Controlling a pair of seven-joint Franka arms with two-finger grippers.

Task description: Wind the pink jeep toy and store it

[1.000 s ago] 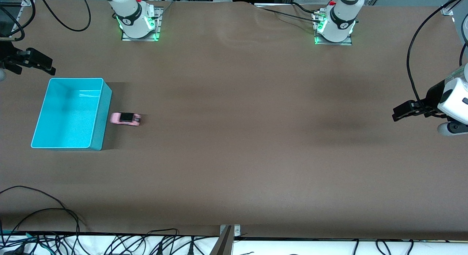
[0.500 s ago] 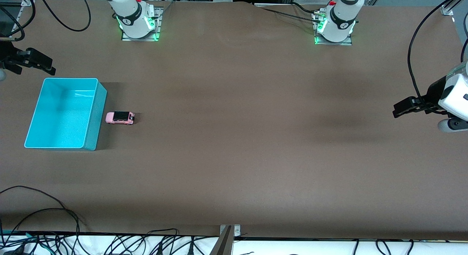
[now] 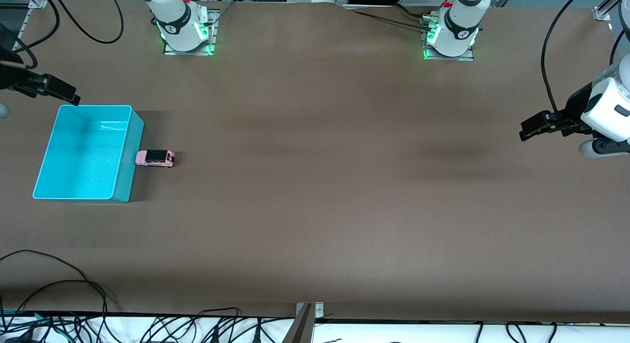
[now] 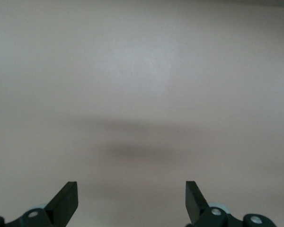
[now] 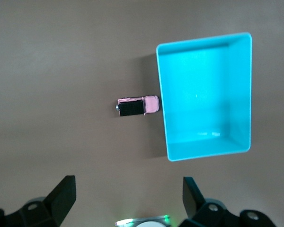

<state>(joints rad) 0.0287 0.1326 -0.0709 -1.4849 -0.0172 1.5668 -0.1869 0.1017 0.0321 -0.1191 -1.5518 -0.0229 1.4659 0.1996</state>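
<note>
The pink jeep toy (image 3: 155, 158), light pink with a black roof, stands on the brown table with its nose against the side wall of the turquoise bin (image 3: 78, 156). The bin is empty. My right gripper (image 3: 69, 96) is open and empty, up in the air by the bin's corner that is farther from the front camera. In the right wrist view the jeep (image 5: 137, 106) and the bin (image 5: 203, 94) lie well away from my right gripper (image 5: 128, 196). My left gripper (image 3: 526, 129) is open and empty, over bare table at the left arm's end, and its wrist view (image 4: 131, 198) shows only table.
The two arm bases (image 3: 184, 30) (image 3: 450, 35) stand along the table edge farthest from the front camera. Cables (image 3: 54, 284) lie along the near edge at the right arm's end. The brown table top (image 3: 320, 185) stretches between the jeep and my left gripper.
The jeep rolled toward the bin and pushed it a little toward the right arm's end; it now rests against the bin wall. Both grippers shifted slightly.
</note>
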